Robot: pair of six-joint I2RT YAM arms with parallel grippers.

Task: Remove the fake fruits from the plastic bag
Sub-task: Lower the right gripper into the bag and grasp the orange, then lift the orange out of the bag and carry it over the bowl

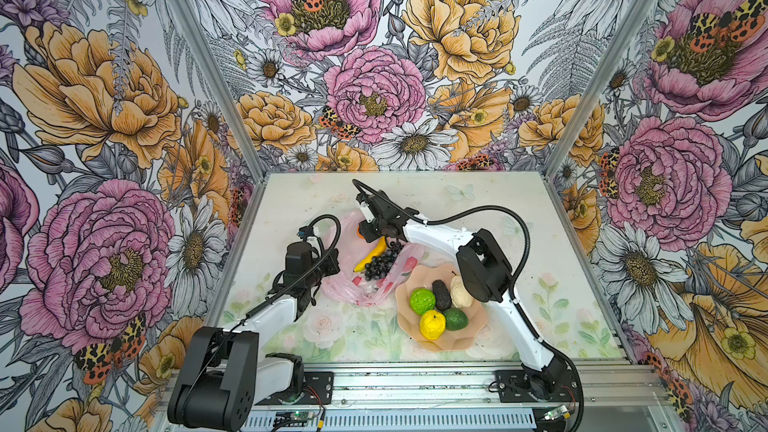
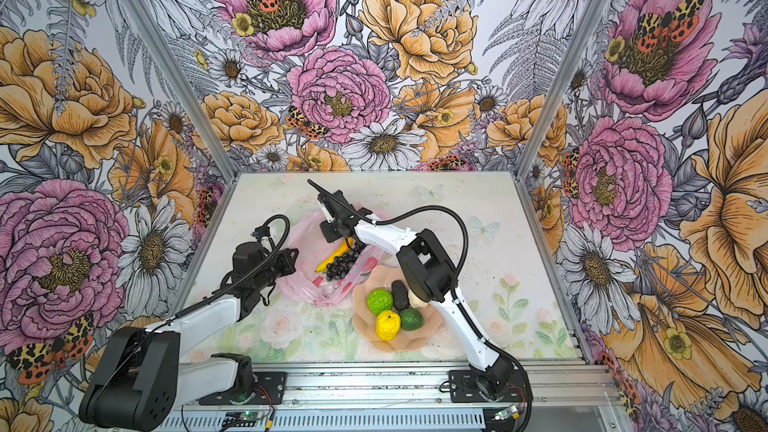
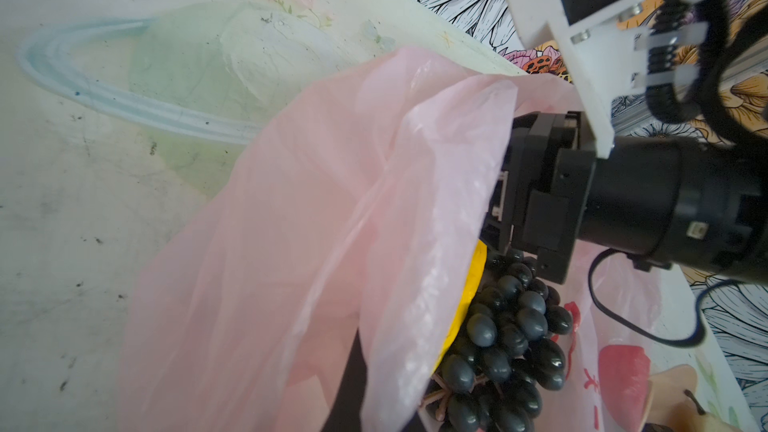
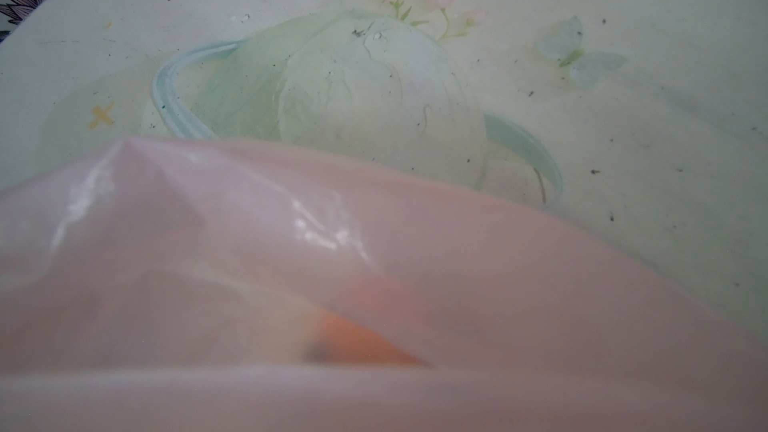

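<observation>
Flowered walls (image 1: 124, 76) box in a pale floral table (image 1: 291, 209). Your bag (image 1: 353, 292) lies mid-table, its right flap against the far left rim of the plate (image 1: 469, 338).

Your left gripper (image 1: 333, 263) sits at the bag's left edge. It is closed on the film, which rises over its dark finger in the left wrist view.

Your right gripper (image 1: 365, 236) reaches across from the right into the bag's far end. Its tips are hidden under the film, so you cannot tell whether it is open, closed or holding anything.

The orange (image 1: 359, 231) shows just at that gripper's left side in a top view. Through the right wrist camera it is only an orange blur behind pink film.

The banana (image 1: 372, 253) and grapes (image 1: 379, 265) lie touching in the open mouth, just nearer you than the right gripper. The grapes reach up to its body.

On the plate, well clear of both grippers, sit the lime (image 1: 422, 301), a dark fruit (image 1: 441, 295), a whitish lump (image 1: 460, 292), the lemon (image 1: 432, 324) and a green fruit (image 1: 456, 319).
</observation>
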